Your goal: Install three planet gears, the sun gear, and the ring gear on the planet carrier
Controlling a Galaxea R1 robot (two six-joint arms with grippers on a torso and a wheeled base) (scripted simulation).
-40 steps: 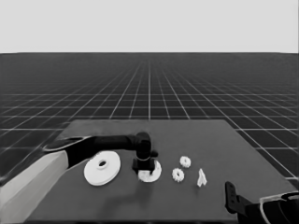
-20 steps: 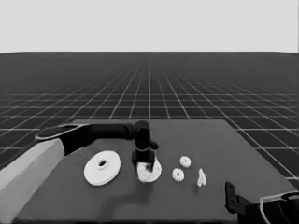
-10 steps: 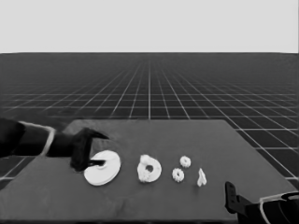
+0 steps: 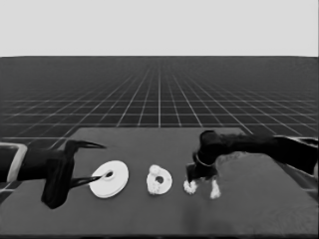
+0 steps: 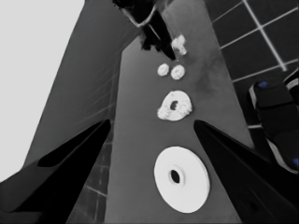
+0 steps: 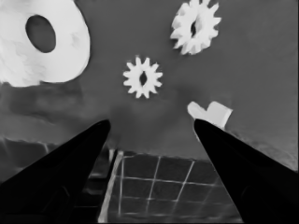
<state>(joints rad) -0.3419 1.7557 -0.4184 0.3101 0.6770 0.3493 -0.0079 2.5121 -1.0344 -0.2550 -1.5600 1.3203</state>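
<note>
The smaller round part (image 4: 160, 181) lies mid-table with lumpy white gear shapes on it (image 5: 174, 106). To its left sits the larger round part (image 4: 109, 178) (image 5: 181, 178). My right gripper (image 4: 198, 175) reaches in from the right and hangs open (image 6: 150, 123) just above two loose gears. One gear (image 4: 190, 186) (image 6: 143, 77) lies close ahead of its fingers. The other gear (image 6: 195, 25) lies farther on and is hidden behind the gripper in the head view. Nothing is between its fingers. My left gripper (image 4: 101, 160) (image 5: 152, 122) waits open at the table's left end, beside the larger round part.
A thin white piece (image 4: 215, 189) (image 6: 210, 112) lies just right of the loose gears, close to the right gripper. The table's near edge and the floor grid show below the right fingers. Dark machinery with blue lights (image 5: 275, 116) stands past the table's edge.
My left arm has left the smaller round part and drawn back to the table's left end. My right arm has come up from the lower right corner to the loose gears.
</note>
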